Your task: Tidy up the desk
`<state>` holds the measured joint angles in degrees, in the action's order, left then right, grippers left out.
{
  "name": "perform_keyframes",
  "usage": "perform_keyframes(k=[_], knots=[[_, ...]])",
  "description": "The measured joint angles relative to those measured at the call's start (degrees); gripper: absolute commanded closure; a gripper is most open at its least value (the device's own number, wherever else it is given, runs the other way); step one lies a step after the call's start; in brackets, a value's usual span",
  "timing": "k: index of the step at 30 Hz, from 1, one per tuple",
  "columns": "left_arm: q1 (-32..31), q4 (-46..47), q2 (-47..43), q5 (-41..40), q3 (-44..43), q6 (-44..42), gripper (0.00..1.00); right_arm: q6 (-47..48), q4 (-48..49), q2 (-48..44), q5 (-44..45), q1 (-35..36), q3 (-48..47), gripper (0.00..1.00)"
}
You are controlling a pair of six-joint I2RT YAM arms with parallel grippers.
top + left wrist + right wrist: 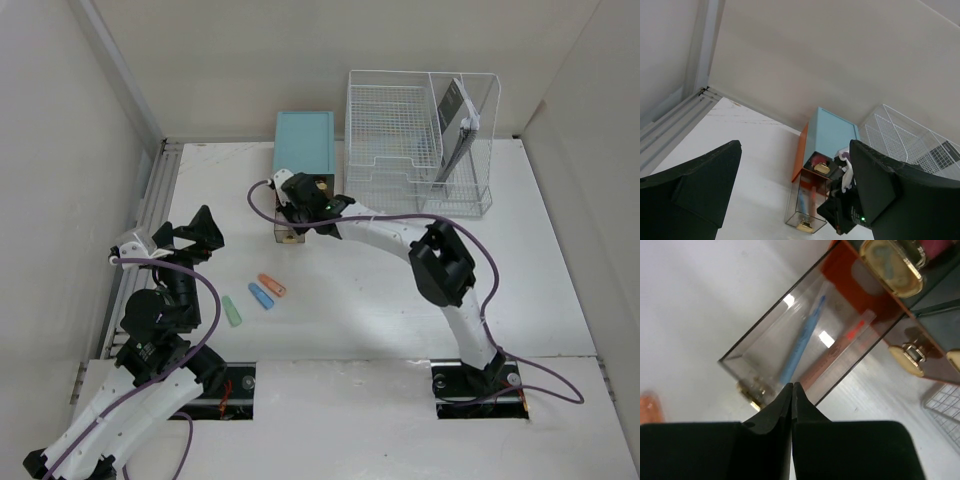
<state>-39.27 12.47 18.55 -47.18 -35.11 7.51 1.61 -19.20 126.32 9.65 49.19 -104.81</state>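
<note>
The white desk [520, 260] carries a teal drawer box [305, 140] whose clear drawer [288, 236] is pulled out toward me. In the right wrist view a blue pen [802, 340] and an orange pen [840, 352] lie inside the drawer [755, 355]. My right gripper [792, 387] hovers just over the drawer's front, shut, its fingers pressed together on nothing. My left gripper [195, 232] hangs open above the desk's left side, empty, facing the teal box [832, 135]. An orange marker [271, 285], a blue marker [261, 296] and a green marker [232, 311] lie loose on the desk.
A white wire-mesh rack [415, 140] with a dark flat item upright in its right slot stands at the back right. Silver rails [160, 190] run along the desk's left edge. Walls close in at left, back and right.
</note>
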Motion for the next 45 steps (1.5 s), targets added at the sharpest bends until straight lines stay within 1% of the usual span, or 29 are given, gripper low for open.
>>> perform_keyframes(k=[1, 4, 8, 10, 12, 15, 18, 20, 23, 24, 29, 32, 38, 42, 45], knots=[[0.0, 0.0, 0.0, 0.0, 0.0, 0.0, 0.13, 1.11, 0.17, -1.11, -1.33, -0.07, 1.51, 1.0], [0.0, 0.0, 0.02, 0.0, 0.0, 0.0, 0.13, 5.38, 0.17, -4.55, -7.85, -0.63, 3.72, 1.0], [0.0, 0.0, 0.0, 0.0, 0.0, 0.0, 0.13, 10.19, 1.4, -9.29, -23.28, -3.45, 5.38, 1.0], [0.0, 0.0, 0.0, 0.0, 0.0, 0.0, 0.13, 12.22, 1.7, -10.12, -30.71, -5.68, 5.09, 1.0], [0.0, 0.0, 0.0, 0.0, 0.0, 0.0, 0.13, 14.29, 1.18, -9.64, -36.44, -7.67, 4.35, 1.0], [0.0, 0.0, 0.0, 0.0, 0.0, 0.0, 0.13, 18.25, -2.86, -6.23, -43.6, -9.46, 0.68, 0.99], [0.0, 0.0, 0.0, 0.0, 0.0, 0.0, 0.13, 22.64, -8.52, -1.77, -48.68, -9.35, -3.32, 0.98], [0.0, 0.02, 0.0, 0.0, 0.07, 0.0, 0.13, 25.35, -12.31, 0.87, -50.45, -8.87, -5.11, 0.98], [0.0, 0.0, 0.02, 0.0, 0.44, 0.0, 0.13, 28.22, -16.46, 2.97, -50.58, -7.78, -5.64, 0.98], [0.0, -0.04, 0.02, 0.0, 0.59, 0.0, 0.13, 28.74, -17.42, 3.28, -50.4, -7.39, -5.64, 1.0], [0.0, -0.09, 0.02, 0.0, 0.7, 0.0, 0.13, 28.7, -18.4, 3.54, -47.87, -5.99, -6.1, 1.0], [0.0, -0.09, 0.02, 0.0, 0.7, 0.0, 0.13, 27.17, -18.05, 4.24, -44.76, -5.64, -7.21, 1.0], [0.0, -0.09, 0.02, -0.07, 0.7, 0.0, 0.13, 23.52, -17.86, 7.1, -34.93, -5.46, -10.19, 1.0], [0.0, -0.09, 0.02, -0.24, 0.7, 0.0, 0.13, 21.73, -17.86, 9.33, -29.59, -5.2, -13.27, 1.0], [0.0, -0.09, 0.02, -0.24, 0.7, 0.0, 0.13, 20.48, -17.38, 9.86, -26.05, -5.2, -13.7, 1.0]])
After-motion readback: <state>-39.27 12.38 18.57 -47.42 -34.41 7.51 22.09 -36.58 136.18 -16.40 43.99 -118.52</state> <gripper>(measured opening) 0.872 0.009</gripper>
